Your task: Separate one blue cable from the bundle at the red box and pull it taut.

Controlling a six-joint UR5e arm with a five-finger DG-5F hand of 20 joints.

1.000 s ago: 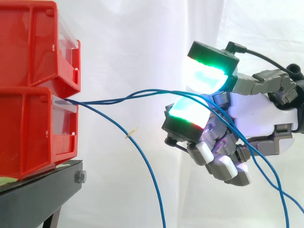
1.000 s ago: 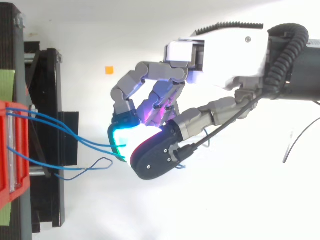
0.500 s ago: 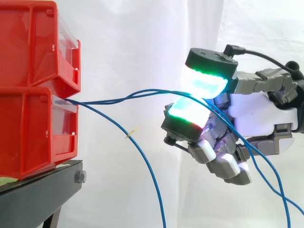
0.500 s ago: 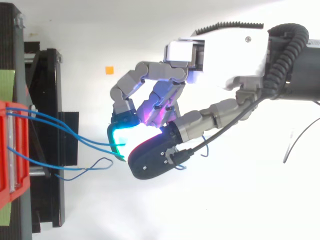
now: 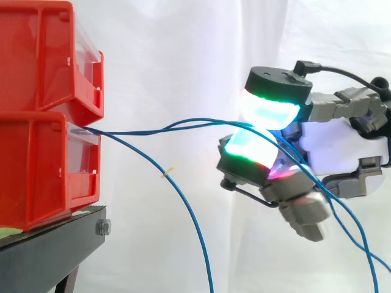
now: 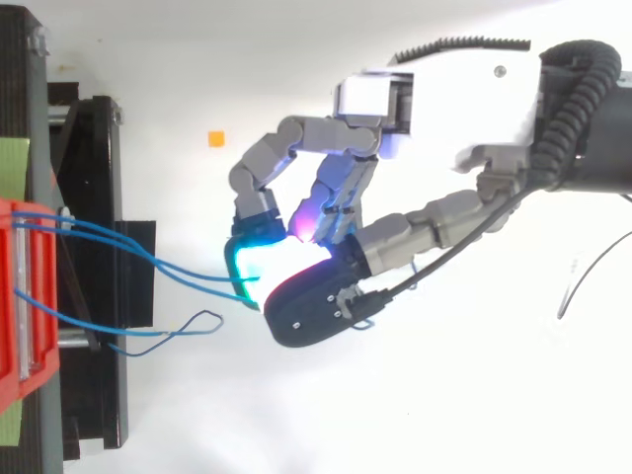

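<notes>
**Hand.** The hand [image 5: 342, 149] is closed in a pinch. Its thumb pad [image 5: 269, 110] sits above a finger pad [image 5: 247, 152], and the two faces all but meet. The remaining fingers are curled beneath the palm and hold nothing.

**Task item.** Two cables [image 5: 131, 130] leave the front of the lower bin [image 5: 36, 171], well ahead of the fingertips. They cross once in mid-span and enter the gap between the pads, then trail out past the palm and hang below the wrist. Whether the pinch holds one strand or both cannot be told. A third strand [image 5: 190, 210] droops from the same bin, below and ahead of the hand and clear of it. It carries a small yellow tag [image 5: 169, 170].

**Handling, as judged.** The cables are thin, round, smooth-jacketed wire. They should be very light and limp, but springy enough to hold a curve. The jacket is likely slippery against soft pads, so a flat pad-to-pad pinch across the strand is the sound hold, taken near the fingertips where the strands lie apart. The span ahead bows gently, so it is not yet taut. A hard pull risks dragging the neighbouring strand along at the crossing.

**Surroundings.** The bins are rigid, glossy red plastic with clear fronts. They are stacked on a black stand [image 5: 49, 250] before a white curtain [image 5: 183, 49].
</notes>
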